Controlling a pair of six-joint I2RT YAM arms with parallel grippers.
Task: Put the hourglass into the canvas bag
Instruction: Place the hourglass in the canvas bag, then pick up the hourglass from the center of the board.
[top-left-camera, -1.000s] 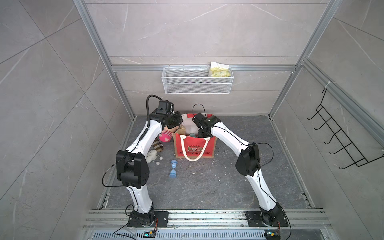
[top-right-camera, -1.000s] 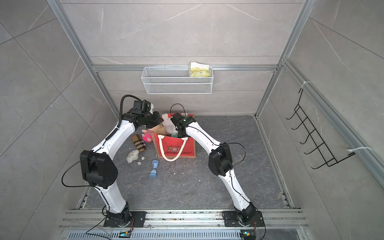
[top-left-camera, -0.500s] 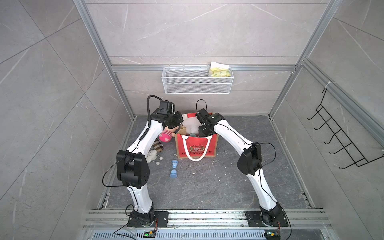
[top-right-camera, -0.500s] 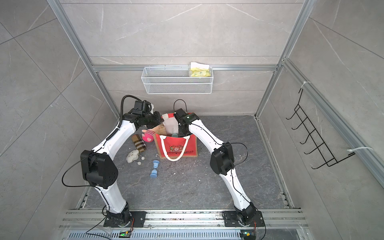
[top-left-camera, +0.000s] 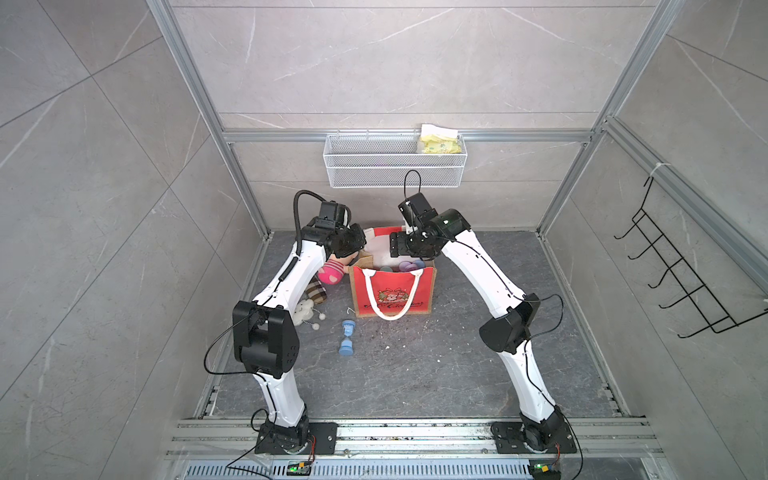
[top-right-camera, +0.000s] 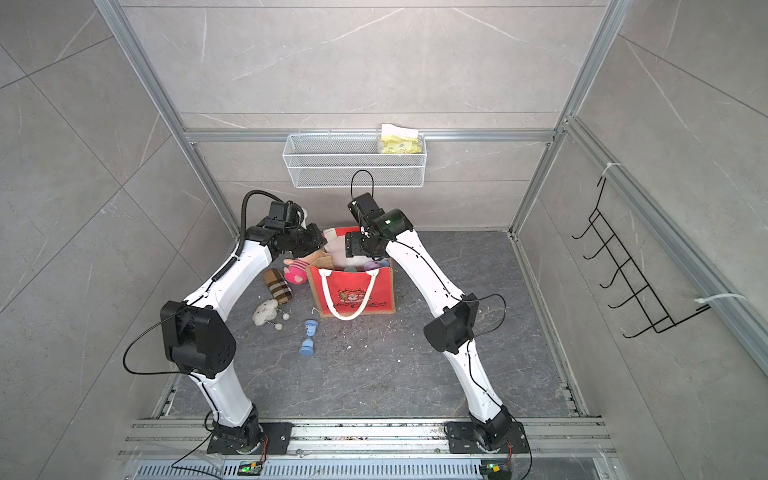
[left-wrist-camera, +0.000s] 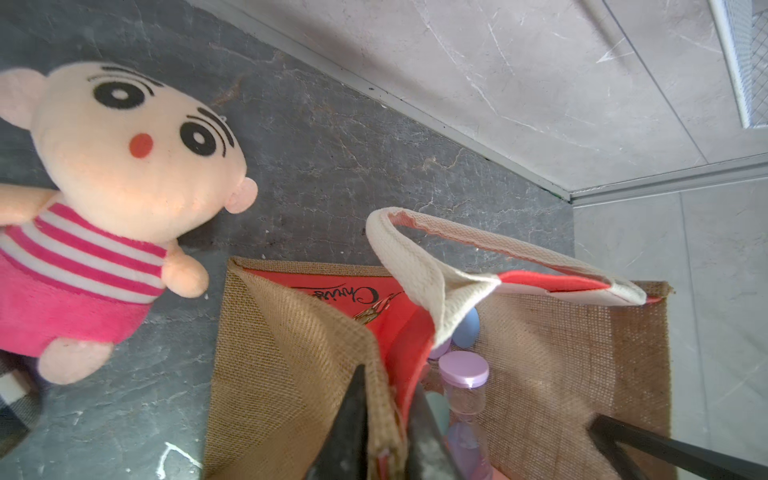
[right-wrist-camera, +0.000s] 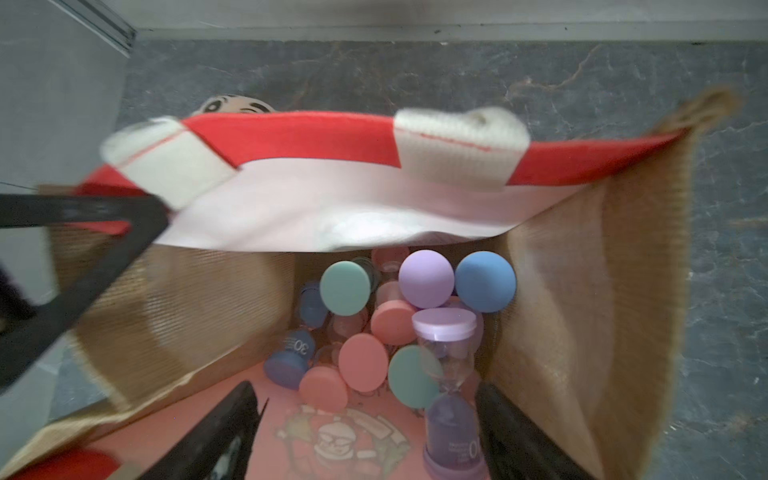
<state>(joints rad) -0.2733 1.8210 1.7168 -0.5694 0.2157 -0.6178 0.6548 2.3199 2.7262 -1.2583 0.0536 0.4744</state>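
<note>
Clearly, my right wrist view looks straight into the canvas bag (right-wrist-camera: 561, 291): my right gripper (right-wrist-camera: 365, 395) is spread wide above a purple hourglass (right-wrist-camera: 444, 326) that sits among others inside. My left gripper (left-wrist-camera: 388, 382) pinches the bag's burlap rim. Both top views add a blue hourglass (top-left-camera: 346, 337) lying near the bag on the dark stone floor (top-left-camera: 415, 374). Grey tiled walls surround it, with a white wire basket (top-left-camera: 395, 166) on the back one.
</note>
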